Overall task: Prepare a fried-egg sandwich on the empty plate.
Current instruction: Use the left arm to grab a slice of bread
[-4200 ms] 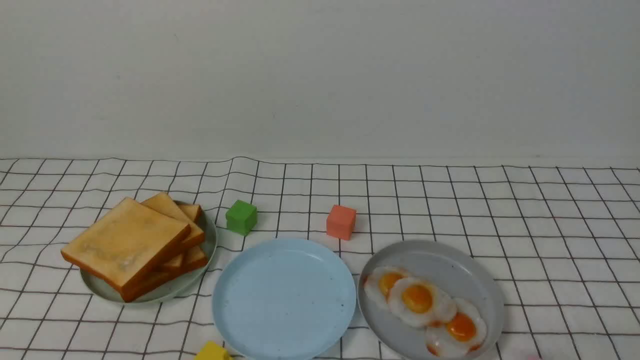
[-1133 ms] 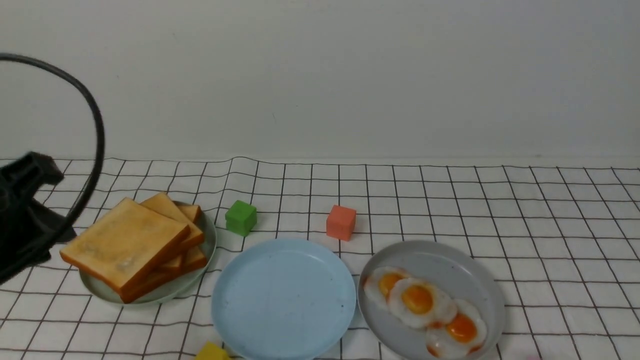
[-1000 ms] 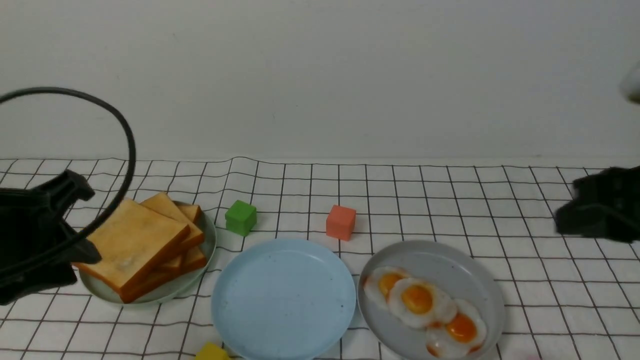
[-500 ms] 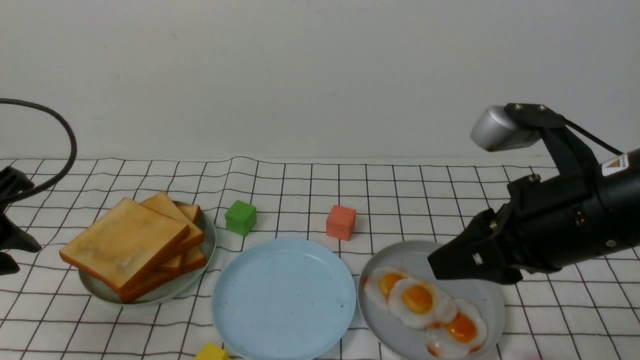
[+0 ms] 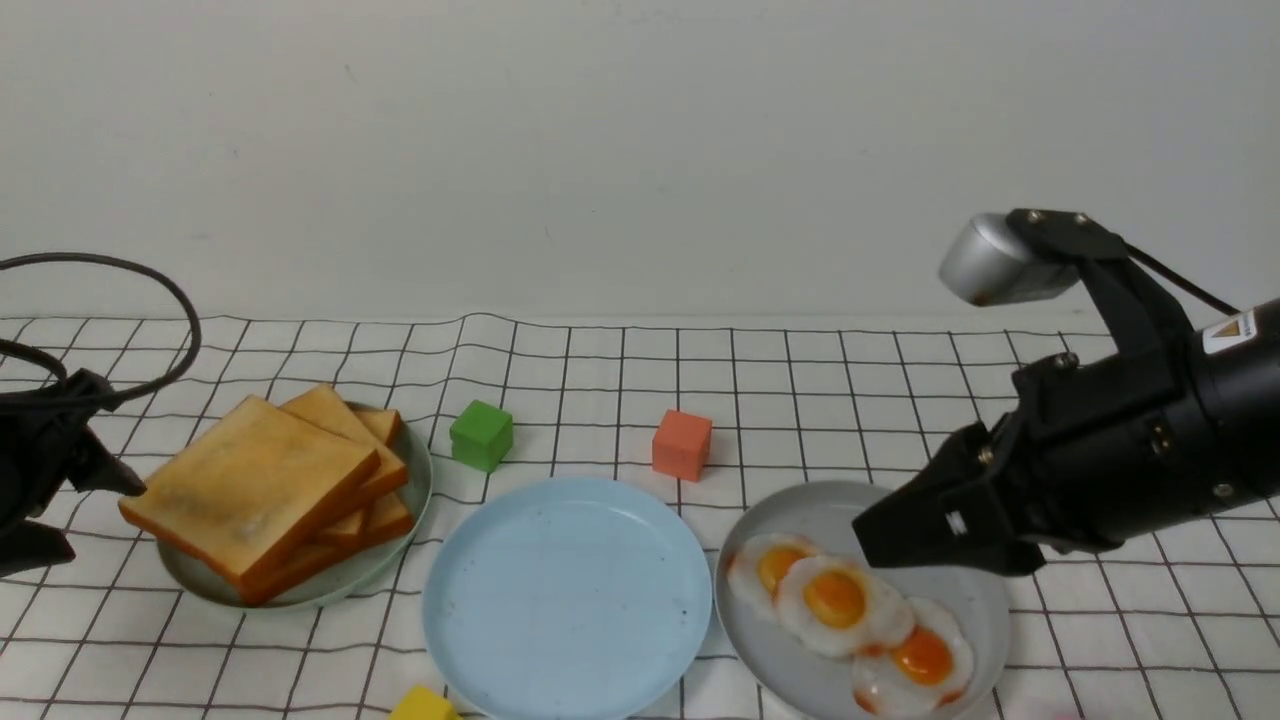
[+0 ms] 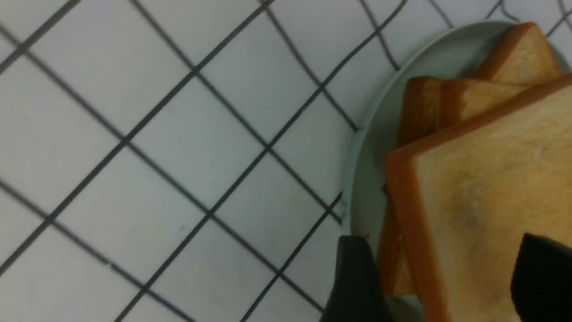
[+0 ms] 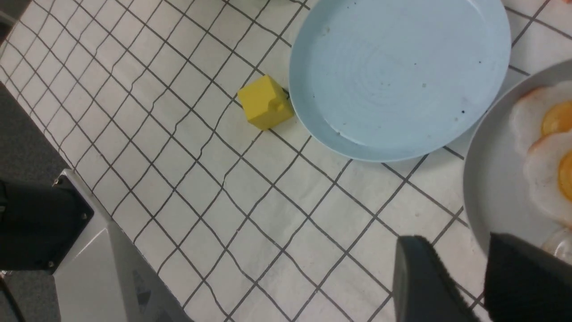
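Front view, blue plate (image 5: 568,598), right arm's (image 5: 1120,430) illegible label (image 5: 1230,331)

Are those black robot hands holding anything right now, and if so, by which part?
No, nothing is held. The left hand is open beside the toast, and the right hand is open and empty too.

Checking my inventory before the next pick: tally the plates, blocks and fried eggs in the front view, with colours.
Plates: 3 (pale green, pale blue, grey)
Blocks: 3 (green, orange-red, yellow)
Fried eggs: 3, white with orange yolks
Total: 9
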Controlling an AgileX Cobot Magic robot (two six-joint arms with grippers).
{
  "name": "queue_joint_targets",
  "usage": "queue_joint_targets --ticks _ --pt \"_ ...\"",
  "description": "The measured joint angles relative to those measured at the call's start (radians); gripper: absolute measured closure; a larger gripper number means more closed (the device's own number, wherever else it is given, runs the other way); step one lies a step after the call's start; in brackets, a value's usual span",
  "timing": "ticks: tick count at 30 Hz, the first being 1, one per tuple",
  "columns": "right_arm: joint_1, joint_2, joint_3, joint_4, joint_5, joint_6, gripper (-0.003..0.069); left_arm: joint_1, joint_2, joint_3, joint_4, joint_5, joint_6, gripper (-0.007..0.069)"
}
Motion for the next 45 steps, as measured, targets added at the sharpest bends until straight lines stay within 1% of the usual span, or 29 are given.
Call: queue_joint_targets --ticks 4,7,12,18,22,25,26,28,29,35,39,42,45 --pt "0.0 0.0 0.0 0.0 0.011 0.0 0.0418 0.0 0.027 0.0 -0.127 -0.036 0.156 0.0156" --pt "0.0 0.0 0.0 0.0 0.025 0.0 0.0418 0.0 0.048 0.0 -0.161 -0.048 0.208 0.0156" --pt "0.0 0.0 0.0 0.0 0.046 0.0 0.0418 0.0 0.09 0.0 -0.183 -0.071 0.235 0.0156" --pt "0.0 0.0 0.0 0.0 0.051 0.0 0.0418 0.0 0.122 0.0 -0.25 -0.117 0.254 0.0156" --pt "0.0 0.0 0.0 0.0 0.059 0.0 0.0418 0.0 0.154 -0.001 -0.311 -0.131 0.3 0.016" --pt "0.0 0.0 0.0 0.0 0.077 0.0 0.0418 0.0 0.164 -0.002 -0.391 -0.142 0.368 0.0211" --pt "0.0 0.0 0.0 0.0 0.077 0.0 0.0418 0.0 0.165 -0.002 -0.395 -0.142 0.371 0.0211" --pt "0.0 0.0 0.0 0.0 0.091 0.0 0.0418 0.0 0.165 -0.002 -0.446 -0.147 0.422 0.0291" --pt "0.0 0.0 0.0 0.0 0.093 0.0 0.0418 0.0 0.165 -0.002 -0.449 -0.148 0.425 0.0307" --pt "0.0 0.0 0.0 0.0 0.12 -0.001 0.0418 0.0 0.165 -0.002 -0.469 -0.153 0.455 0.0585" --pt "0.0 0.0 0.0 0.0 0.126 -0.001 0.0418 0.0 0.165 -0.002 -0.465 -0.151 0.467 0.0592" --pt "0.0 0.0 0.0 0.0 0.126 -0.001 0.0418 0.0 0.144 -0.002 -0.458 -0.138 0.501 0.0592" --pt "0.0 0.0 0.0 0.0 0.127 -0.001 0.0418 0.0 0.085 -0.013 -0.458 -0.103 0.562 0.0592"
